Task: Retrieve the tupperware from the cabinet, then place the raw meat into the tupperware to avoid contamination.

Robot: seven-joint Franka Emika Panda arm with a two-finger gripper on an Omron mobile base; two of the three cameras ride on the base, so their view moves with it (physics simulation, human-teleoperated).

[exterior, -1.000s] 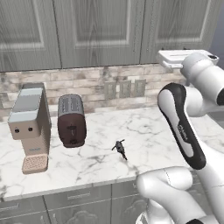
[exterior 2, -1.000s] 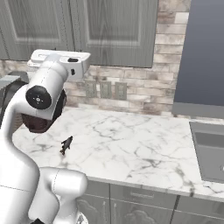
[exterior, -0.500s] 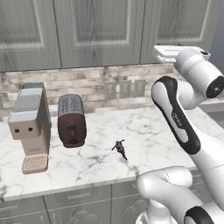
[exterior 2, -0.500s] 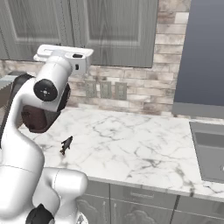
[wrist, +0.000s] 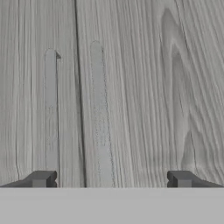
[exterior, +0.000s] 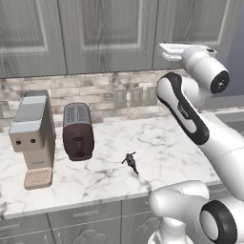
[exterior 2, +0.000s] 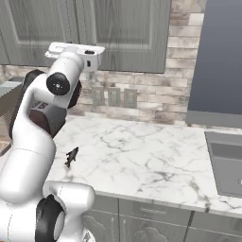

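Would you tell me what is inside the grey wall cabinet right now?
Nothing inside shows: the cabinet doors are closed, hiding the contents. The open gripper faces a door panel.

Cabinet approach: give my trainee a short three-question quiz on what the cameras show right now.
1. True or false: the cabinet doors are shut.
2. In the hand view, the gripper faces: A) the toaster B) grey wood-grain door panel C) the sink.
3. Fill in: on the counter, the coffee machine stands to the ____ of the toaster in the left base view.

Key: 1 true; 2 B; 3 left.
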